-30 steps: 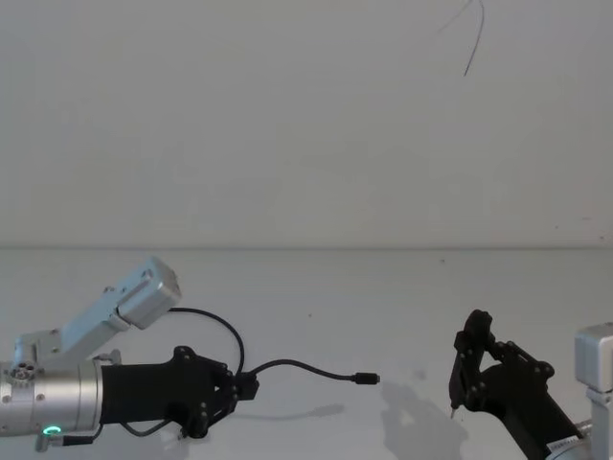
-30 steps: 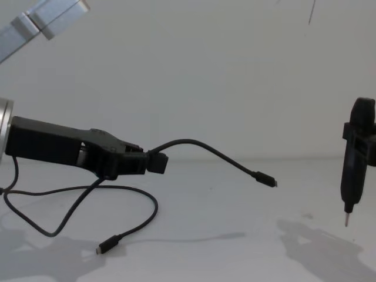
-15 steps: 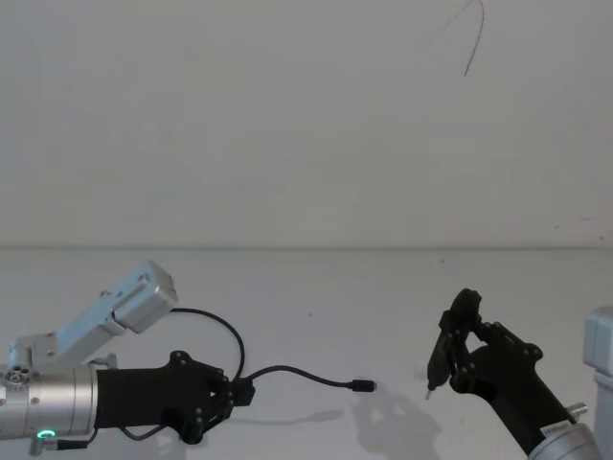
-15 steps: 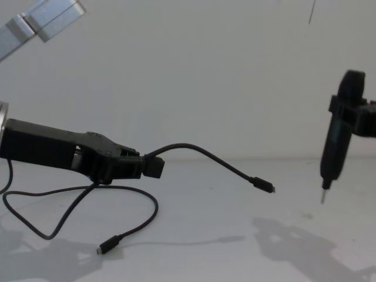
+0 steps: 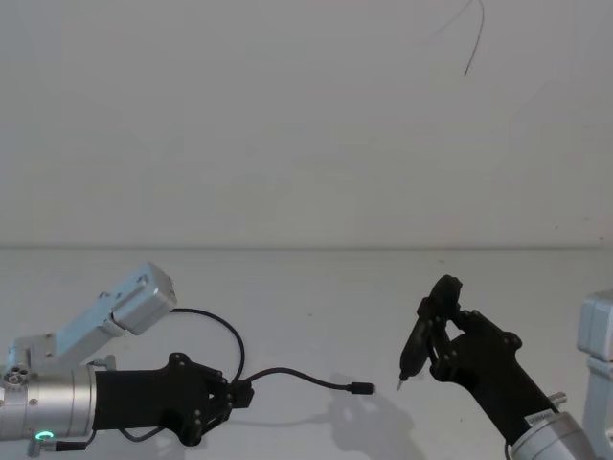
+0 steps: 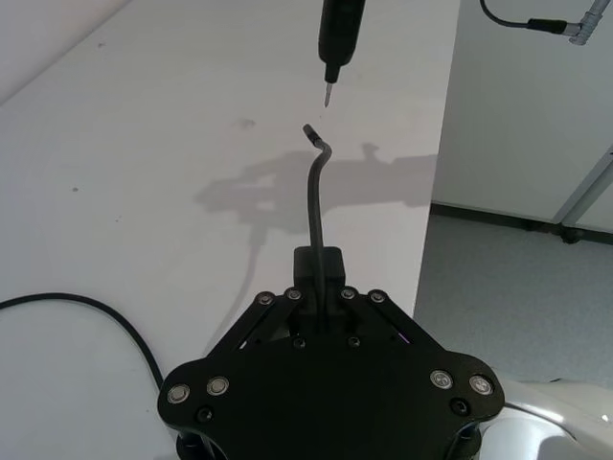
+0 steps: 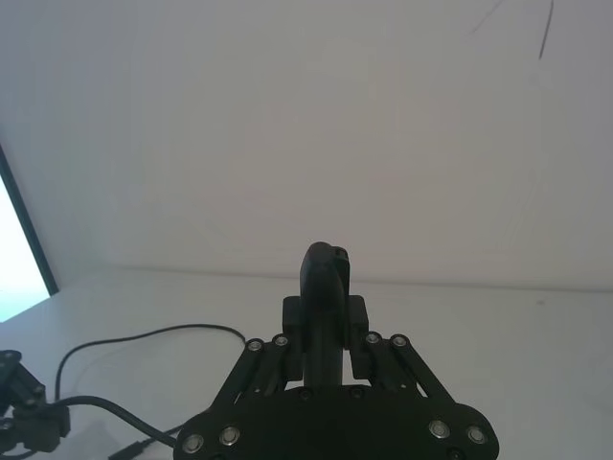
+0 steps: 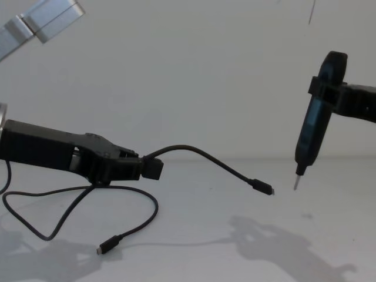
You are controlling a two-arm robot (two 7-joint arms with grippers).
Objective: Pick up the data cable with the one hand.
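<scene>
My left gripper hovers low over the white table at the left, shut on the data cable. In the chest view the left gripper holds the data cable between its black fingertips. One stretch arcs right to a free plug; the rest loops down to a second plug lying on the table. My right gripper is shut on a slim black tool, whose metal tip hangs just right of the free plug.
The white table meets a plain white wall behind. The left wrist view shows the table's edge with floor beyond. A thin dark wire hangs high on the wall.
My right gripper has swung left and upward with the tool, bringing its tip close to the cable's free plug. The left gripper has drifted slightly down and left.
</scene>
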